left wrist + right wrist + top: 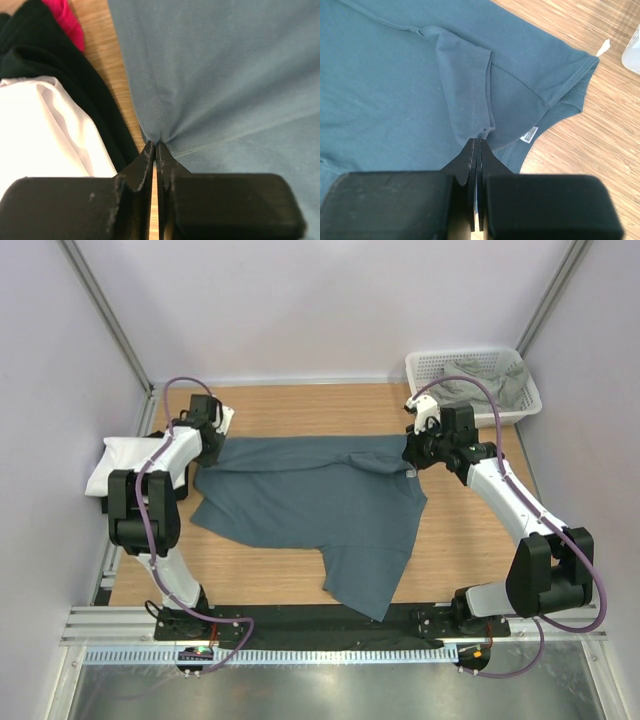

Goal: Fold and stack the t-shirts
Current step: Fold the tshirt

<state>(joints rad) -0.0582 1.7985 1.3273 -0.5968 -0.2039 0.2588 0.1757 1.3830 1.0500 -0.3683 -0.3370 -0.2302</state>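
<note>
Starting at the near side of the table (470,540), the slate-blue t-shirt (310,500) lies spread over the wood between the two arms, with one corner trailing toward the arm bases. It is a plain matte knit, mostly flat, with a few long soft creases and stitched hems. I judge it light and limp: it will sag between any two held points and keep no crease unless pressed down. The hems and seams are the best places to take hold of it (doubled cloth gives the tips more to bite), at matching points on each side so the fold falls straight.

Farther back, the left gripper (155,145) has its fingers pressed together on the shirt's left edge, and the cloth puckers into creases radiating from the tips. The right gripper (479,142) likewise pinches the shirt, at the tip of a folded-over flap just beside the neck opening and its white label (530,133).

Left of the left gripper, a white t-shirt (120,465) rests folded on a black t-shirt (65,75), with some pink cloth (67,20) just beyond. At the far right corner, a grey-green t-shirt (490,375) lies bunched in the basket (430,365), not yet folded.
</note>
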